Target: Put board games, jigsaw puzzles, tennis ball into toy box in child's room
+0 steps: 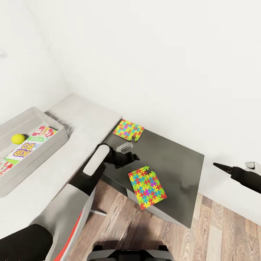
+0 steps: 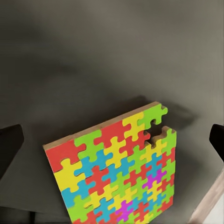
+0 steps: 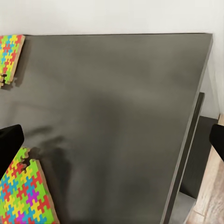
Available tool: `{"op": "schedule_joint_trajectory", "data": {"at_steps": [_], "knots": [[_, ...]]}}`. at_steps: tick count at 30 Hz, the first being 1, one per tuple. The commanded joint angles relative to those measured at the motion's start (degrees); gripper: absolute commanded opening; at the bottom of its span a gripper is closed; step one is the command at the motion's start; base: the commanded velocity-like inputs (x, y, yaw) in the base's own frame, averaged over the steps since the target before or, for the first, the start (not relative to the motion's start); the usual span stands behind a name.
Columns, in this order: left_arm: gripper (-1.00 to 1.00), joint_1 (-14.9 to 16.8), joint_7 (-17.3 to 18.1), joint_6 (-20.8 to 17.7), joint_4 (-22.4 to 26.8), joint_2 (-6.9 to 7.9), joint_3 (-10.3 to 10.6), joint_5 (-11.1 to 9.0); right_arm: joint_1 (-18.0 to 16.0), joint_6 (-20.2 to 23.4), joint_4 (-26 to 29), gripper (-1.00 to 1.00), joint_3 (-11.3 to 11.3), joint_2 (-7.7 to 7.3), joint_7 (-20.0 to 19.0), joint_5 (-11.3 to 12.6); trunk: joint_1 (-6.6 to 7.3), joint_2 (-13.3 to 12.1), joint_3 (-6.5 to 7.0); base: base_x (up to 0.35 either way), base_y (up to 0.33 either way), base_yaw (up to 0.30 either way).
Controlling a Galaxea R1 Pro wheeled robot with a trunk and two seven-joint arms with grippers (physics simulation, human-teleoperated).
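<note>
Two jigsaw puzzles [image 1: 147, 187] [image 1: 128, 129] flat on dark-grey table section [image 1: 174, 159]; left gripper [image 1: 135, 157] above nearer, fingers spread, empty; right gripper [image 1: 217, 165] open, empty.

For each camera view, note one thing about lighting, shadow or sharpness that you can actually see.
Head view: the white wall is washed out, nearly featureless; the left gripper casts a soft shadow on the dark table section. Left wrist view: the near jigsaw puzzle is sharp, with a blurred shadow beyond its notched corner. Right wrist view: a diffuse dark shadow smears across the tabletop; no glare.
</note>
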State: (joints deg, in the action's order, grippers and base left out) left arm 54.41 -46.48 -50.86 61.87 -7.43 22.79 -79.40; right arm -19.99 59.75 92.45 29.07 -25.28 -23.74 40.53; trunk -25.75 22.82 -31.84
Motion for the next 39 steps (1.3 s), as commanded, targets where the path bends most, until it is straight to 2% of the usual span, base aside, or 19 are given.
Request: {"op": "schedule_joint_trajectory", "data": {"at_steps": [1,18,39], "knots": [[1.0,0.4,-0.6,0.0,-0.7,-0.01,0.0,-0.6,-0.1,0.2,0.0,1.0,0.1,-0.01,-0.6,-0.5,-0.03,0.1,-0.08,0.0,0.0,0.0],[1.0,1.6,-0.2,0.1,-5.8,-0.29,0.0,-1.0,-0.1,0.2,0.0,1.0,0.4,0.02,-0.5,-0.5,-0.03,0.1,-0.08,0.0,0.0,0.0],[1.0,1.3,0.4,0.3,-7.2,-0.62,0.4,-0.9,-0.1,0.2,-0.1,1.0,0.3,0.15,-0.6,-0.5,-0.03,0.1,-0.08,0.0,0.0,0.0]]}}
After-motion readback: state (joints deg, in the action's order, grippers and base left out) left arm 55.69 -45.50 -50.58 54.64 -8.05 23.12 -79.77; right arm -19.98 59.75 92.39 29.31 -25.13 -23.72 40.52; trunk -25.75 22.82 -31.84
